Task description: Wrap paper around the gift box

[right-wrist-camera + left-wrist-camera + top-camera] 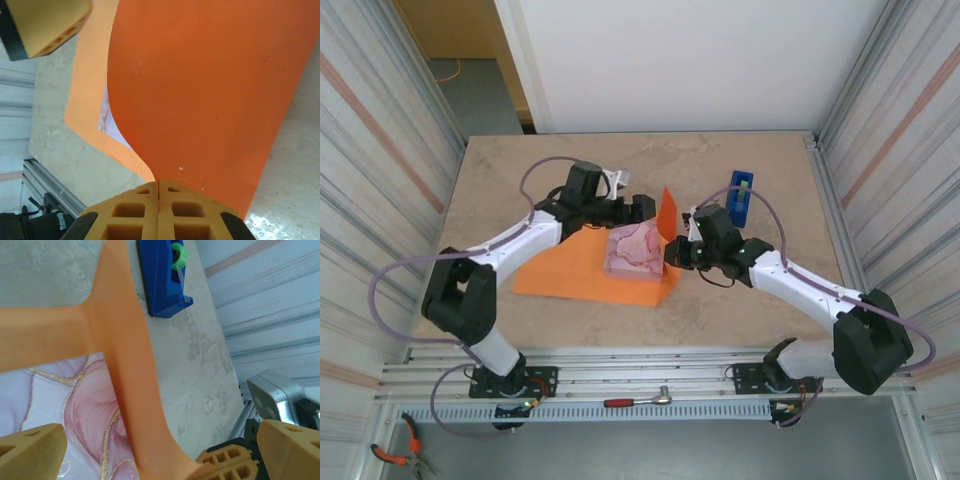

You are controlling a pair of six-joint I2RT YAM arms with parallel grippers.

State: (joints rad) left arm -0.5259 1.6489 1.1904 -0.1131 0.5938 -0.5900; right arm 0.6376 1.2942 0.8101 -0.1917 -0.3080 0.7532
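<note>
Mottled beige stone-look tabletop [760,300] between ribbed metal side walls [380,130]. My left gripper [642,208], jaws apart, hovers over the small pink marbled gift box [635,250], which lies on the bright orange paper sheet [570,275]. My right gripper [158,186] pinches that sheet's lifted edge beside the box. Beyond my right gripper, a blue tape dispenser [740,197] carries a green roll [178,255].

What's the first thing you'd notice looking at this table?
The big orange paper in the middle of the table jumps out, with the pink gift box lying on it. The right gripper is shut on the paper's right edge and holds it up like a flap beside the box, while the left gripper hangs open at the box's far side. A blue tape dispenser stands further back on the right.
</note>
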